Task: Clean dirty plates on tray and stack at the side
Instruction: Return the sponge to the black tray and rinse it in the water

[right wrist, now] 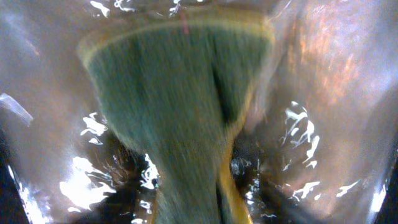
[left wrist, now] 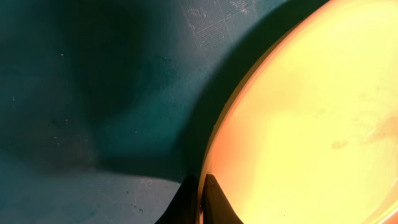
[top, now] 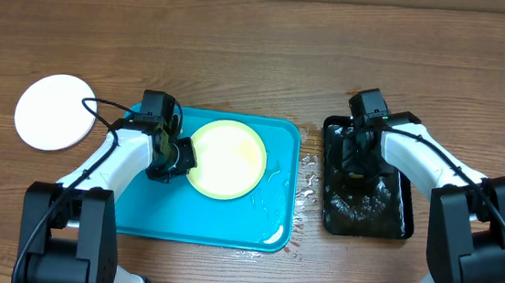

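Pale yellow plate (top: 225, 159) — round, glossy

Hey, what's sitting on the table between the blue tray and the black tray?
Only spilled water on the wooden table, in the gap between the blue tray and the black tray. The overhead view shows it.

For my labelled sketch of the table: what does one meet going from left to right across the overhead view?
White plate → left pincer → yellow plate → wet patch → black tray.
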